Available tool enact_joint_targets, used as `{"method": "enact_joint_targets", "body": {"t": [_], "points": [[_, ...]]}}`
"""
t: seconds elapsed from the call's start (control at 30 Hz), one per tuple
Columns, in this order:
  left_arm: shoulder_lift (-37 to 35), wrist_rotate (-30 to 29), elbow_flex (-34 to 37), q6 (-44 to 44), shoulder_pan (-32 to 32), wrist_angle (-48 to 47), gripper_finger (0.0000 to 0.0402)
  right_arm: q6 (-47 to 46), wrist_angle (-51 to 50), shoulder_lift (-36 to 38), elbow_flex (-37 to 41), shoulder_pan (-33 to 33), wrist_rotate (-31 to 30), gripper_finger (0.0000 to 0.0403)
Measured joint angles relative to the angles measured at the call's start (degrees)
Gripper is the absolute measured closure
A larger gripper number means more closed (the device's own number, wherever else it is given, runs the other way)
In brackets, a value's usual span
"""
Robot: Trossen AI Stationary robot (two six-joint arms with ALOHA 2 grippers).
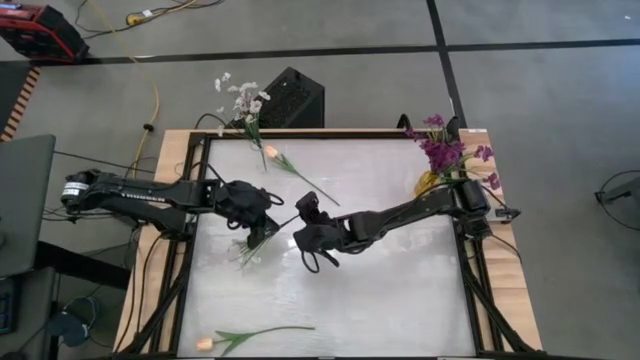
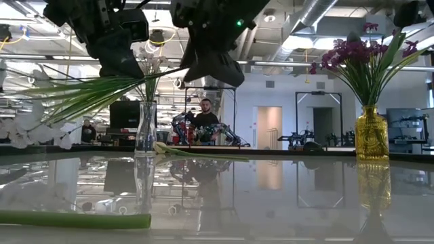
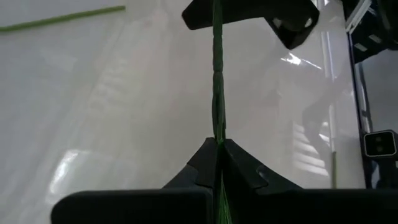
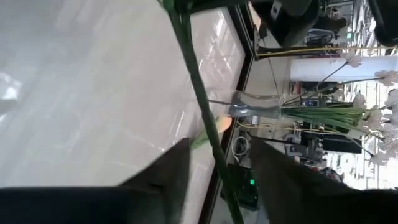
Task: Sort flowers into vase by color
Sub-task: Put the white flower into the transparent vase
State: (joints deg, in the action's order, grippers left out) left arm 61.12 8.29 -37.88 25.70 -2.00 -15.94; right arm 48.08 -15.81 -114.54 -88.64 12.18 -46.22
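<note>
Left gripper [image 1: 268, 222]: yours on the left, clenched on a thin green stem [image 3: 217, 93] held above mid-desk; white blossoms [image 2: 30, 129] trail from it.
Right gripper [image 1: 305, 207]: just beside it, fingers [image 4: 165, 169] either side of the same stem; grasp or gap, cannot tell.
Desk [image 1: 400, 300]: glossy white, mirror-like.
Loose tulips: one [image 1: 290, 165] lies near the far edge, one [image 1: 245, 337] at the near edge.
Clear vase [image 2: 146, 129]: far left corner, holds white sprays.
Amber vase [image 2: 371, 133]: far right corner, ribbed glass, purple blooms [image 2: 352, 51].
Background: person [image 2: 205, 118] beyond the desk, partly hidden.
</note>
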Motion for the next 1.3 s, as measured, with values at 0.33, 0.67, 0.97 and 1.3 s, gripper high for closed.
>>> {"method": "enact_joint_targets", "body": {"t": [0.33, 0.67, 0.97, 1.3], "points": [[-0.07, -0.79, -0.01, -5.38, 0.05, 0.29, 0.0369, -6.42, -1.40, -0.07, 0.01, 0.87, 3.44, 0.0374], [-0.04, -3.50, -0.01, -13.64, -0.70, 5.45, 0.0254, -25.17, -16.49, 0.42, -0.01, -2.35, 28.72, 0.0374], [-0.08, -9.92, 1.45, -23.64, -4.54, 11.66, 0.0229, -26.00, -2.19, 7.19, 11.22, -9.01, 52.55, 0.0374], [-0.48, 0.03, 16.93, -24.18, -8.24, 51.82, 0.0233, -43.65, 67.82, 16.22, 38.11, -15.28, 71.58, 0.0374]]}}
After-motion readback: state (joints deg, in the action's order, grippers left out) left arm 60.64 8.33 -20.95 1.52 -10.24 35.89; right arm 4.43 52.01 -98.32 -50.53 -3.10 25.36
